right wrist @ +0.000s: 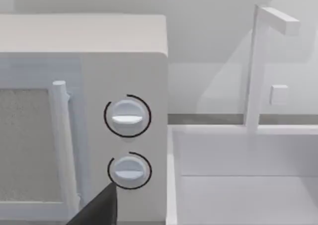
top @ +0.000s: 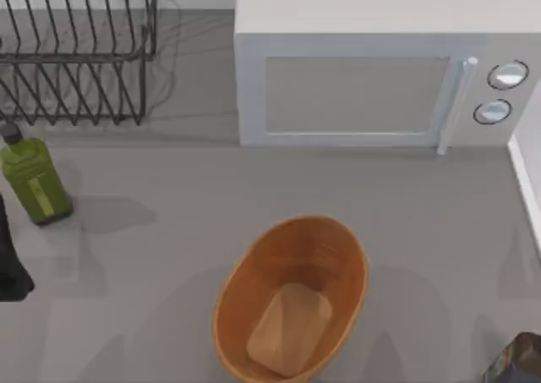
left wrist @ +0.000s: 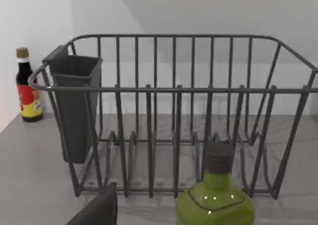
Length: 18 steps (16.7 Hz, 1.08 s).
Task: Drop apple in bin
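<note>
The bin (top: 239, 298), an oval basket of orange-brown wood with ribbed inner walls and a paler flat bottom, stands at the table's front middle with nothing in it. The apple is out of view. My left arm (top: 12, 260) is parked at the table's left edge, well left of the bin; a dark part of its gripper (left wrist: 99, 210) faces the wire rack. My right arm (top: 517, 359) is parked at the front right corner, right of the bin; a dark part of its gripper (right wrist: 99, 210) faces the microwave's knobs.
A green bottle (top: 34, 180) (left wrist: 216, 200) stands at the left, in front of a black wire rack (top: 76, 53) (left wrist: 174, 111). A white microwave (top: 380, 70) (right wrist: 79, 111) fills the back. A sauce bottle (left wrist: 27, 86) stands beside the rack. A white sink (right wrist: 248, 185) lies at the right.
</note>
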Motion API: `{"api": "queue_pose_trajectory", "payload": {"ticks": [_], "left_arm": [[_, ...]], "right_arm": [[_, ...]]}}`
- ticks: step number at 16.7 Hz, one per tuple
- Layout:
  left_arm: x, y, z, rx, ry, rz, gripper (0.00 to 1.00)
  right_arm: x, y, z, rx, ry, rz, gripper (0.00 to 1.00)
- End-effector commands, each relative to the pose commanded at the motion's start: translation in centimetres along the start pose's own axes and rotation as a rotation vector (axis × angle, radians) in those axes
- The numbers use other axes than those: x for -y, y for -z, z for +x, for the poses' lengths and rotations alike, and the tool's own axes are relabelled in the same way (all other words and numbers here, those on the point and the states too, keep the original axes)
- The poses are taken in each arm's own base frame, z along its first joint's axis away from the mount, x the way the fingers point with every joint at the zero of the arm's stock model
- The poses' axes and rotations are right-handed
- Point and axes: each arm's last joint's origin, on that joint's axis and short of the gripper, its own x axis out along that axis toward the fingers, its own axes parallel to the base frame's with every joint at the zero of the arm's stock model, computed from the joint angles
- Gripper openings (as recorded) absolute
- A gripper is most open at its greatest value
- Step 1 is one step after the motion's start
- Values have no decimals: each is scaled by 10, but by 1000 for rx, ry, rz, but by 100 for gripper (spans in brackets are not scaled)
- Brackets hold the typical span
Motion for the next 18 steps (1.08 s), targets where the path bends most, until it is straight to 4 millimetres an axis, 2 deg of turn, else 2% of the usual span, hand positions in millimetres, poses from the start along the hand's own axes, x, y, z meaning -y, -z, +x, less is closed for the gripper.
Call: {"api": "queue_pose_trajectory", "payload": {"ticks": [4, 7, 10, 14, 18], "left_arm": [[-2, -6, 0, -22, -16, 18, 100], [-8, -27, 3, -112, -62, 78, 100], [-19, -54, 17, -289, -104, 148, 100], [-41, -76, 59, -644, -101, 201, 100], [-68, -66, 118, -1040, -13, 191, 100]], "right_arm": [[0, 0, 0, 0, 0, 0, 100], [0, 0, 0, 0, 0, 0, 100], [0, 0, 0, 0, 0, 0, 100], [0, 0, 0, 0, 0, 0, 100], [0, 0, 0, 0, 0, 0, 100]]}}
